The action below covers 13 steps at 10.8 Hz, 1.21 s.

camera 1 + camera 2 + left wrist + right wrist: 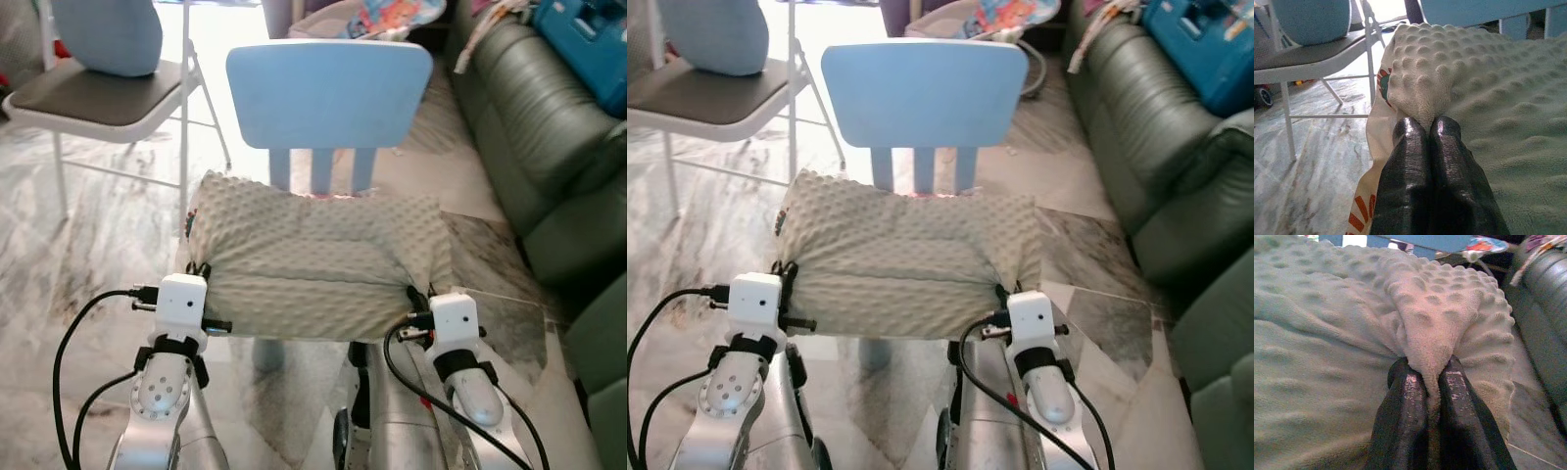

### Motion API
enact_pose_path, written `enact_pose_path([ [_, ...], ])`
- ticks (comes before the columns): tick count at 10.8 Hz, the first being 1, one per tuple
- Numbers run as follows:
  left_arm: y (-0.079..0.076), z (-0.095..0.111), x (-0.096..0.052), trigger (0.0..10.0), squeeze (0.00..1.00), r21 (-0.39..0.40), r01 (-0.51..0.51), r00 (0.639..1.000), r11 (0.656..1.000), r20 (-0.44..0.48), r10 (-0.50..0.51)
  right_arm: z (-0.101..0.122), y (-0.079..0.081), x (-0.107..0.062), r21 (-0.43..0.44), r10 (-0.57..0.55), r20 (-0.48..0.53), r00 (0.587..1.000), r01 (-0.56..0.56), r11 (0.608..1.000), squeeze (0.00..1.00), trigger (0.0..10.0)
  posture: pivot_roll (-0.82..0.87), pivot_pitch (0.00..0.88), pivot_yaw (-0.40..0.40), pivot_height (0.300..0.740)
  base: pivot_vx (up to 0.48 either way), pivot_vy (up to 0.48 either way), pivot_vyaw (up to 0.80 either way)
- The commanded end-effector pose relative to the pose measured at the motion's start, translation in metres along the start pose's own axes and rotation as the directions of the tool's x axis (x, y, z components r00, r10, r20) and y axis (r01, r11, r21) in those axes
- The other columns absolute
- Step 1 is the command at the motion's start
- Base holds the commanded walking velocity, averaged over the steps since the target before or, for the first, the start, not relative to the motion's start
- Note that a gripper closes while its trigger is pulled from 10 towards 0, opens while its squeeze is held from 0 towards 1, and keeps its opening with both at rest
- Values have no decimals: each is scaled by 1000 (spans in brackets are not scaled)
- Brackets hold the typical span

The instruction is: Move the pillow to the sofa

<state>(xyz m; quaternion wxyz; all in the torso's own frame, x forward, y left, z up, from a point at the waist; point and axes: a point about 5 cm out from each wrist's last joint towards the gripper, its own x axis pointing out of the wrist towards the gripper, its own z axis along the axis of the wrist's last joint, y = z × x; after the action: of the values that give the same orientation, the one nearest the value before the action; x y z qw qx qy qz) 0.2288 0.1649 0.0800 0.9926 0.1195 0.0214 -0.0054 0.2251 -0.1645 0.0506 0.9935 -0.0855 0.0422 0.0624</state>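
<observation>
From the head, the bumpy cream pillow [318, 259] lies across the seat of the small blue chair [330, 90], its near edge hanging over the seat's front edge. The left gripper [200, 269] holds its near left corner, the right gripper [419, 297] its near right corner. The green sofa [549, 147] stands to the right. At the left wrist, both black fingers [1410, 161] are pressed together on a pinch of pillow fabric. At the right wrist, the fingers [1405, 401] squeeze a fold likewise.
</observation>
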Motion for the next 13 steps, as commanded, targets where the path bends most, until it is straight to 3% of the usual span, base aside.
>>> enact_pose_path([
  [1,7,12,4,10000,0,16,-30,998,999,47,29,11,-6,5,15,-21,33,999,21,1000,0,10000,44,0,-47,476,0,0,0],
  [3,2,18,10,10000,0,-12,-20,998,1000,54,21,19,-9,16,48,-45,46,998,43,998,0,10000,39,0,-45,501,0,0,0],
  [6,-9,19,12,10000,0,-27,1,999,1000,47,0,22,-10,17,53,-41,46,998,39,998,0,10000,21,0,-39,556,0,0,0],
  [13,-15,16,19,10000,0,-7,15,999,1000,39,-15,23,-13,19,65,-37,32,999,34,997,0,10000,11,0,-43,671,0,0,0],
])
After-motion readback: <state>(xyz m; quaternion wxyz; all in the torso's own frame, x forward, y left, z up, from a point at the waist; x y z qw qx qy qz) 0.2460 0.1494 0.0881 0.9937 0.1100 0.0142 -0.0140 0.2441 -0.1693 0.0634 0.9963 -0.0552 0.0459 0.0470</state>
